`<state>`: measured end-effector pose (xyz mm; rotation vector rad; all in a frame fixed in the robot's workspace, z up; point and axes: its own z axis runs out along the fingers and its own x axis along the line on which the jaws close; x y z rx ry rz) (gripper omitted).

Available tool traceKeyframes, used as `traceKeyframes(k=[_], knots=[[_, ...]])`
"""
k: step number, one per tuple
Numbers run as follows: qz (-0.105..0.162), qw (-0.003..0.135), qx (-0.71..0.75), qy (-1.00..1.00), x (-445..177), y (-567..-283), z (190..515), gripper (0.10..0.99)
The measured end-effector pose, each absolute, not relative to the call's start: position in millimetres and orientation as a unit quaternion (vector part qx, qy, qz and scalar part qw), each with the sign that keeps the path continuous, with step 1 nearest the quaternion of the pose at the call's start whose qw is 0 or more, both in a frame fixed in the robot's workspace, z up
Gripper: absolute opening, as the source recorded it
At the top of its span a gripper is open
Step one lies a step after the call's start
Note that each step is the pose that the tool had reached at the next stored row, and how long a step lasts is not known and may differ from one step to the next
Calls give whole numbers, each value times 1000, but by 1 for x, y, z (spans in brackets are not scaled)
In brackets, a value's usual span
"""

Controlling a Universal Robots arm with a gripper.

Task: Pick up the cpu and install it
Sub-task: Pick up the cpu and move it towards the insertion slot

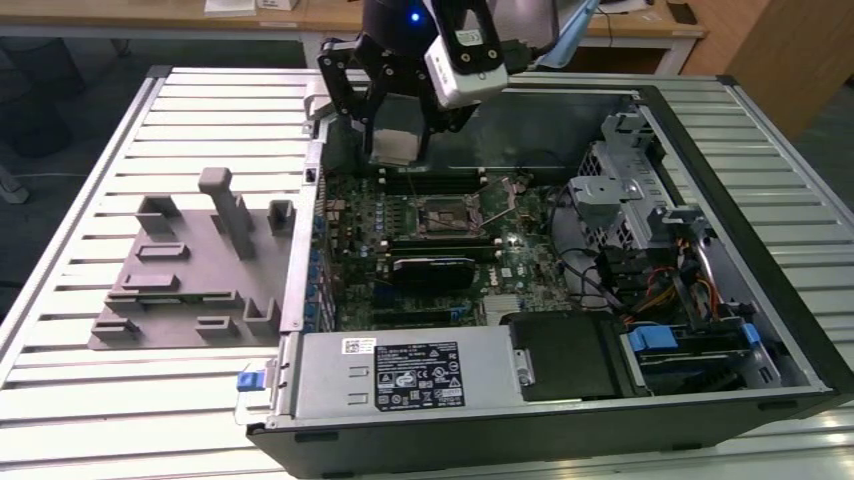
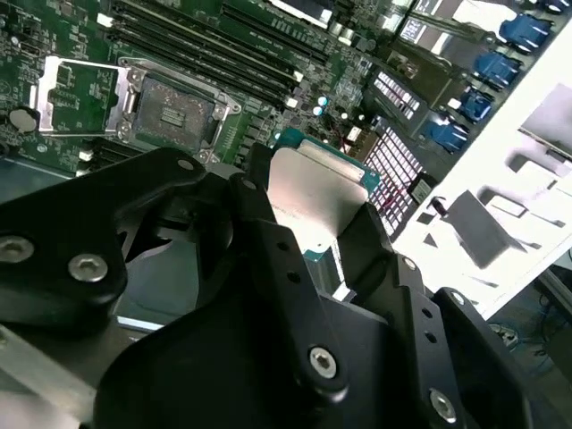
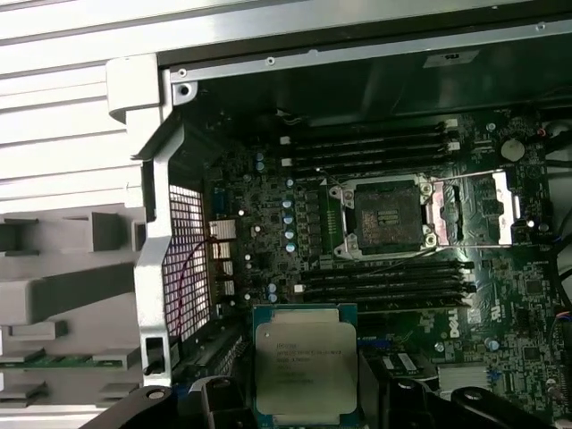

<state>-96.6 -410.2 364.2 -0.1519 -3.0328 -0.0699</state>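
My gripper (image 1: pixel 398 150) is shut on the cpu (image 1: pixel 396 146), a small square chip with a pale silver top. It hangs above the far left part of the open computer case, apart from the motherboard. Both wrist views show the cpu (image 3: pixel 304 362) (image 2: pixel 313 192) held by its edges between the black fingers (image 2: pixel 259 201). The open, silver-framed motherboard socket (image 1: pixel 441 213) (image 3: pixel 386 214) (image 2: pixel 174 112) lies lower, toward the middle of the board, with nothing in it. Its metal load plate (image 3: pixel 474 207) is flipped back beside it.
A grey tray (image 1: pixel 187 270) with raised holders stands on the slatted table at the exterior view's left of the case. RAM slots (image 3: pixel 375 152) flank the socket. The power supply (image 1: pixel 400 372), drive cage (image 1: pixel 627 190) and cables (image 1: pixel 641 290) crowd the case's near and right parts.
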Motion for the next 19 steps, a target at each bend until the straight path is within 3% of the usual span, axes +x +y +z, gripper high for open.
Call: traceKeyframes(k=[14, 19], knots=[[-25, 10, -49, -998, -92, -410, 359, 545], [-26, 1, -49, -998, -91, -410, 354, 545]])
